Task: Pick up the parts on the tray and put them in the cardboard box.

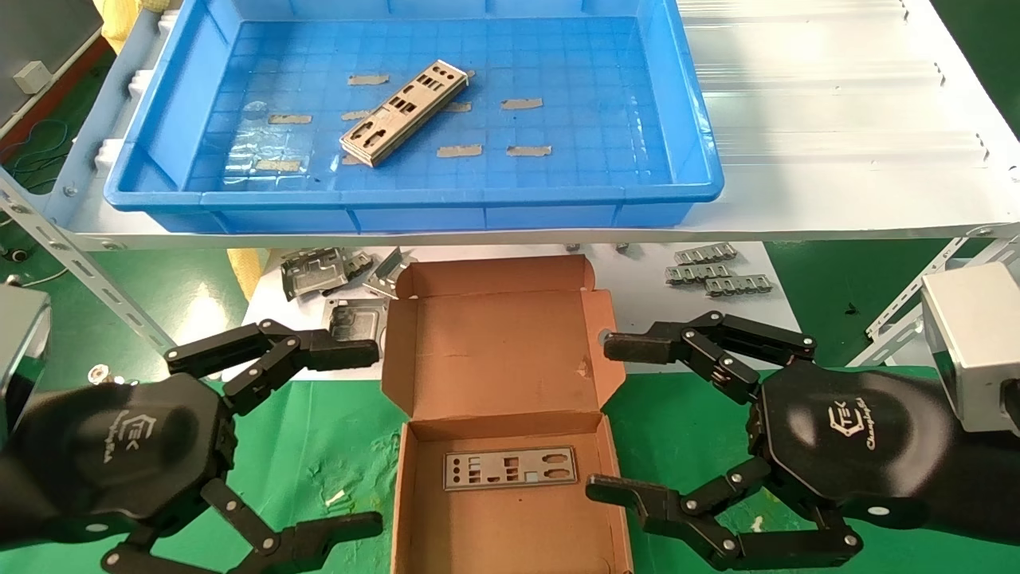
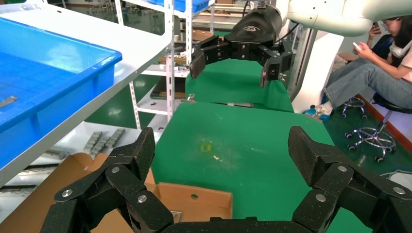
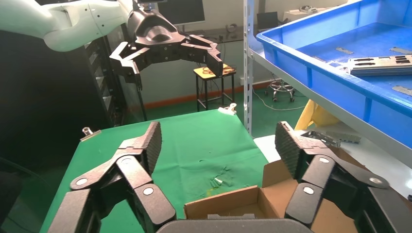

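We lose the cardboard box's (image 1: 510, 510) near edge below the head view, and the shelf's front edge hides part of the folded brackets (image 1: 319, 271).

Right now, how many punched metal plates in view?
2 visible: a thin silver-grey punched metal plate on the large bright-blue plastic tray, possibly a stack hiding more; another inside the flat brown cardboard box.

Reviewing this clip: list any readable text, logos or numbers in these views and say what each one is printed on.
Logo mark plus a script word, perhaps "Changingtek", only partly legible: on the black housing of the right tool.
Same logo and script, too skewed to read: on the black housing of the left tool.
Small white logo, unreadable: on the right tool's housing as the left wrist view shows it.
No print visible on the cardboard box, the blue tray or the parts.
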Action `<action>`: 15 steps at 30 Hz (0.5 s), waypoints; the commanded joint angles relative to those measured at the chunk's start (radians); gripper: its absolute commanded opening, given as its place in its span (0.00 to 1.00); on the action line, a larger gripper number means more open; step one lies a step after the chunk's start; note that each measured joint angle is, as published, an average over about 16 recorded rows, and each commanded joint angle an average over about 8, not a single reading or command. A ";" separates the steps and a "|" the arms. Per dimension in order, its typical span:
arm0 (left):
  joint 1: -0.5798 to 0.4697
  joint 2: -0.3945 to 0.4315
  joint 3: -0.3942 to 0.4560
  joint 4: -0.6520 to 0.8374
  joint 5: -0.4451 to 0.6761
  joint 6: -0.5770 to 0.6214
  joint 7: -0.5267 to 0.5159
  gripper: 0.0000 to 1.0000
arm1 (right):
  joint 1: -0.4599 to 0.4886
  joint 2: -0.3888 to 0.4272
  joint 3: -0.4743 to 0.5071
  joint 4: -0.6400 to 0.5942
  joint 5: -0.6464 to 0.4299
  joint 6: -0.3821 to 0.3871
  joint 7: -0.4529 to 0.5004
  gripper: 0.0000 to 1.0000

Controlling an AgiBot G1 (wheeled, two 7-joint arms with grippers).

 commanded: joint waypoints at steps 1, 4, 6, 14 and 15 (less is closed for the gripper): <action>0.000 0.000 0.000 0.000 0.000 0.000 0.000 1.00 | 0.000 0.000 0.000 0.000 0.000 0.000 0.000 1.00; 0.000 0.000 0.000 0.000 0.000 0.000 0.000 1.00 | 0.000 0.000 0.000 0.000 0.000 0.000 0.000 1.00; 0.000 0.000 0.000 0.000 0.000 0.000 0.000 1.00 | 0.000 0.000 0.000 0.000 0.000 0.000 0.000 1.00; 0.000 0.000 0.000 0.000 0.000 0.000 0.000 1.00 | 0.000 0.000 0.000 0.000 0.000 0.000 0.000 1.00; 0.000 0.000 0.000 0.000 0.000 0.000 0.000 1.00 | 0.000 0.000 0.000 0.000 0.000 0.000 0.000 1.00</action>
